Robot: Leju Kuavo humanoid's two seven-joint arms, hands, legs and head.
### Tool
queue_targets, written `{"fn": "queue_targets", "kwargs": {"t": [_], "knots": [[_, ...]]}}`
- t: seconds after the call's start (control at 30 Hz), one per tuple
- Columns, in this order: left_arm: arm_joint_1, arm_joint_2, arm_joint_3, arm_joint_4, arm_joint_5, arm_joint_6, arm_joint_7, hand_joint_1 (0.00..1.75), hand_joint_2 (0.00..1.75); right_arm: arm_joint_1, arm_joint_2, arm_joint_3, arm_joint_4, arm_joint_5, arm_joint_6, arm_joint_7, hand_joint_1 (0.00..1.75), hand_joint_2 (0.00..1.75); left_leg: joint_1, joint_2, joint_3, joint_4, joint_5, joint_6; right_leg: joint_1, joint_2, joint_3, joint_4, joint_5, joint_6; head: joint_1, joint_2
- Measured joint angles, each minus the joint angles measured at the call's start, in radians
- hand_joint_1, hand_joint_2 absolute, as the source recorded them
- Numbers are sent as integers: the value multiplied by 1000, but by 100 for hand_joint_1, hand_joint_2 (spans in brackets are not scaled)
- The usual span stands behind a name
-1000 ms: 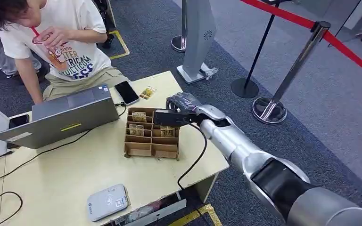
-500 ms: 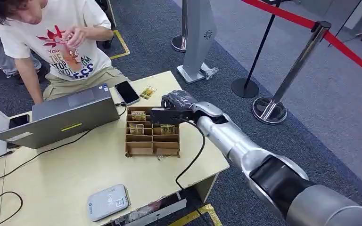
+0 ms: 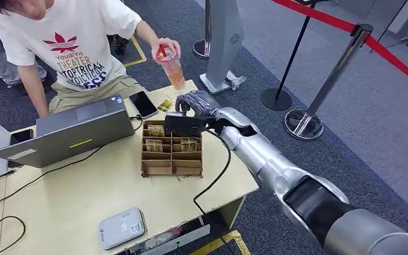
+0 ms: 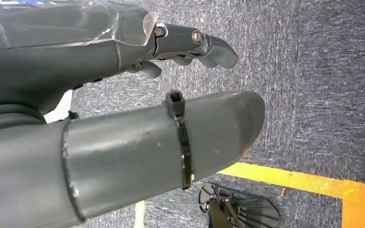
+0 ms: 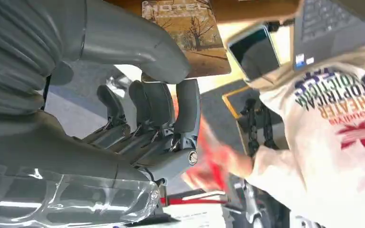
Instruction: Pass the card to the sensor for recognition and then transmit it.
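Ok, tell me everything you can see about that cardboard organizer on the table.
The cardboard organizer is a shallow brown corrugated tray split by dividers into a grid of small compartments. It lies flat on the pale table, beside the laptop. Several far compartments hold tan printed cards; the nearest row looks empty. The right hand hovers above its far edge.

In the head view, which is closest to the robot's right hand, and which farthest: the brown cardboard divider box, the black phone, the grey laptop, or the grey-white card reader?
From the right robot hand:
1. Brown cardboard divider box, directly beneath it.
2. Black phone, just beyond, toward the person.
3. Grey laptop, across the table.
4. Grey-white card reader, at the near table edge.
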Motion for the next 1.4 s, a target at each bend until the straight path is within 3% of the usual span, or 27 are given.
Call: {"fn": "queue_targets", "kwargs": {"t": [0.4,0.9,1.4], "knots": [[-1,0,0,0,12,2,1,0,0,-72,10,-5,-28,-6,26,-5,148,175,0,0,0,0,0,0,0,0,0,0,0,0,0,0],[-4,0,0,0,17,5,4,0,0,-291,117,31,88,-6,58,5,157,175,0,0,0,0,0,0,0,0,0,1,0,0,0,0],[-7,-2,-8,0,11,5,15,0,0,-338,165,57,169,-6,58,16,159,175,0,0,0,0,0,0,0,0,0,0,0,0,0,0]]}}
